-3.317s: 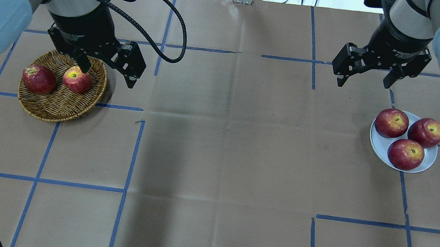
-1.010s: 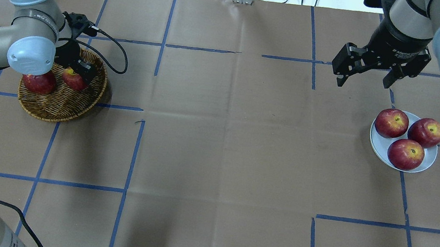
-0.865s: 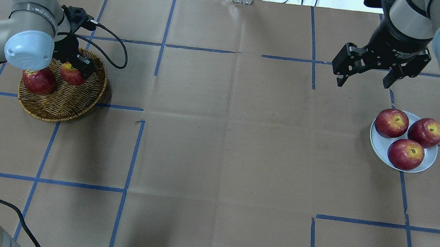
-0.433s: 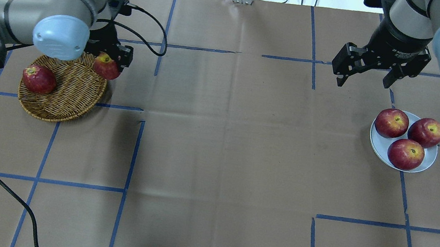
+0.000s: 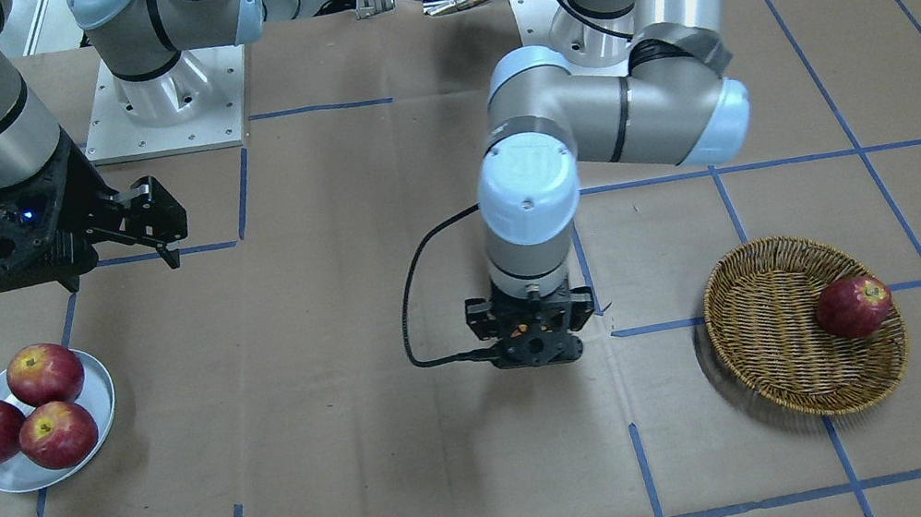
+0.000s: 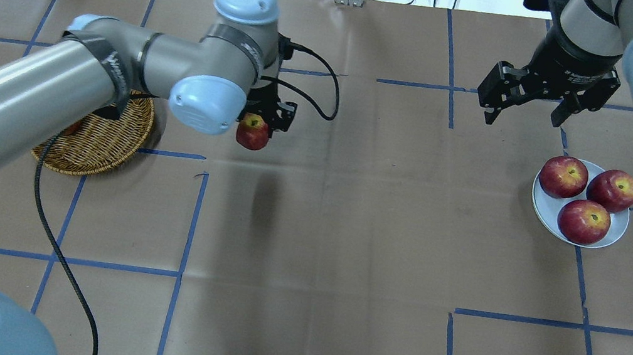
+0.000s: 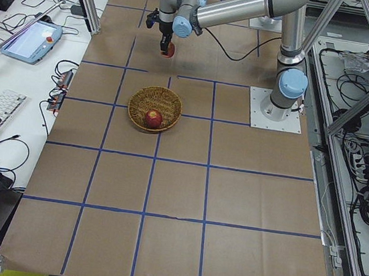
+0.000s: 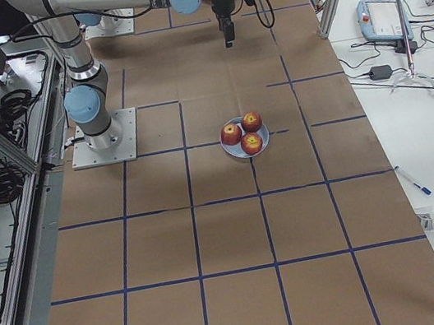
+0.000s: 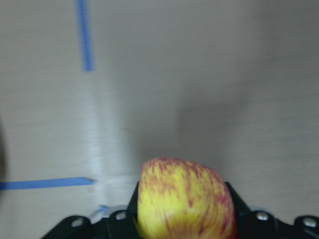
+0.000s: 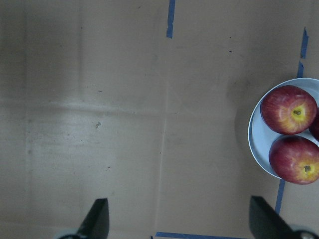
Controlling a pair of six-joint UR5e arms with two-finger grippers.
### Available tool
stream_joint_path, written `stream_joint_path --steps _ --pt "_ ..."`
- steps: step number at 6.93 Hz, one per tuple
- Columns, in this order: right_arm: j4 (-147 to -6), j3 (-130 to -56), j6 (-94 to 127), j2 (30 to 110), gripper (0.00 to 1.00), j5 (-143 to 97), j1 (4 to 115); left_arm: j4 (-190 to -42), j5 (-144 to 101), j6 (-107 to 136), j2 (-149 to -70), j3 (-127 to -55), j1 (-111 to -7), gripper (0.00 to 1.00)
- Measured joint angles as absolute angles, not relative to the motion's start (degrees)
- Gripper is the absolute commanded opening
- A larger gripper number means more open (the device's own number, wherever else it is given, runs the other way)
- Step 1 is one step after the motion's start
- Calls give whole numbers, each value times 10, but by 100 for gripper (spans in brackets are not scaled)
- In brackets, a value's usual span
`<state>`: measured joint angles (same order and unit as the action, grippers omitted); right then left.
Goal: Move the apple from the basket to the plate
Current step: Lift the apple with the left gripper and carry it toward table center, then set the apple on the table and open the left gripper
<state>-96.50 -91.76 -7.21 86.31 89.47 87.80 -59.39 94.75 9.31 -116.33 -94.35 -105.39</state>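
My left gripper (image 6: 256, 125) is shut on the pale yellow, red-streaked apple (image 6: 251, 134) and holds it above the table, to the right of the wicker basket (image 6: 99, 144). The left wrist view shows the apple (image 9: 184, 199) between the fingers. In the front view the gripper (image 5: 536, 347) hides the apple. The white plate (image 6: 545, 209) at the far right holds three dark red apples. My right gripper (image 6: 526, 117) is open and empty, hovering just behind the plate. The plate's edge (image 10: 255, 142) shows in the right wrist view.
One dark red apple (image 5: 852, 306) lies in the basket (image 5: 772, 356). The three apples (image 5: 28, 413) fill most of the plate (image 5: 98, 394). Brown paper with blue tape lines covers the table. The left arm's black cable (image 6: 57, 251) trails over the front left.
My left gripper closed on the pale apple in the basket, lifted it out and carried it right, past the basket rim over the table. The right arm has not moved.
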Motion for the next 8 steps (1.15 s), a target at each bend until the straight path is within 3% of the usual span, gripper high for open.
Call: stream_joint_path --steps 2,3,5,6,8 --pt "-965 -918 -72 863 100 895 878 -572 943 150 -1221 -904 -1118 43" --pt "-965 -918 -72 863 100 895 878 -570 937 163 -1238 -891 -1132 50" --pt "-965 -917 -72 863 100 894 878 -569 932 169 -1250 -883 -1142 78" --pt "-965 -917 -72 863 100 894 878 -568 932 168 -1251 -882 -1142 99" --pt "-965 -917 -72 863 100 894 878 -570 931 164 -1246 -877 -1139 99"
